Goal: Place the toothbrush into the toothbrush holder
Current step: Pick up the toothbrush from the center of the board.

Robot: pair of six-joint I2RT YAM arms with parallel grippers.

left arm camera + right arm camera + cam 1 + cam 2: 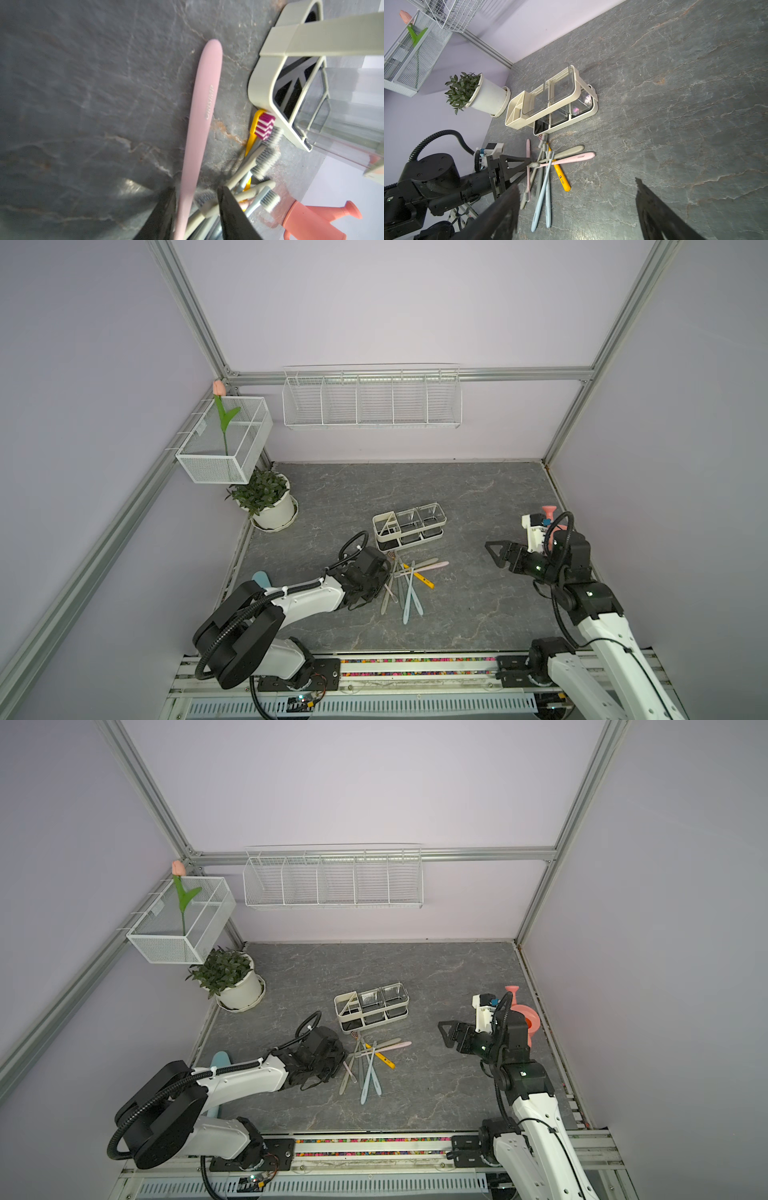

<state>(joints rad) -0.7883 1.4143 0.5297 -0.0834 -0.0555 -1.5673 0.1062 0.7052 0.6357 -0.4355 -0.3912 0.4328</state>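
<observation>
Left pincer (pixel 196 188) parted astride pink toothbrush (pixel 202 108) — hidden in top views, right pincer (pixel 576 182) spread wide.

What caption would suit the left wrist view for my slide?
Pink toothbrush between the open jaws of the left end effector, near the cream toothbrush holder.

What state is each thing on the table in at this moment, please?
toothbrush holder, upright, no toothbrush in it.
toothbrushes, lying crossed in a pile beside the toothbrush holder.
left gripper, fingers apart around a pink toothbrush.
right gripper, open, empty.
potted plant, upright.
</observation>
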